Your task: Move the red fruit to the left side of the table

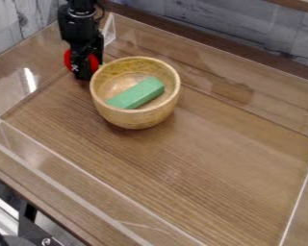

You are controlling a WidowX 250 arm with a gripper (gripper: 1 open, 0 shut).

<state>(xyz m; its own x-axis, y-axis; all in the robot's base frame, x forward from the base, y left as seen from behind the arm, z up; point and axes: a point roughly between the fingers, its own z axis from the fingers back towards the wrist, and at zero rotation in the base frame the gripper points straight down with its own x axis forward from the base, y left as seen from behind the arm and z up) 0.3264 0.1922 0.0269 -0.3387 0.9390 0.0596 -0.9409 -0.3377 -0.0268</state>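
Observation:
The red fruit (pixel 72 67) lies at the far left of the table (pixel 183 178), just left of the wooden bowl. My black gripper (pixel 78 61) has come straight down over it. Its fingers stand open on either side of the fruit, with red showing to the left and right of the near one. Most of the fruit is hidden by the gripper. I cannot see whether the fingers touch it.
A wooden bowl (pixel 135 119) holding a green block (pixel 135 94) stands right beside the gripper, to its right. Low clear acrylic walls (pixel 28 91) border the tabletop, and the left wall runs close to the fruit.

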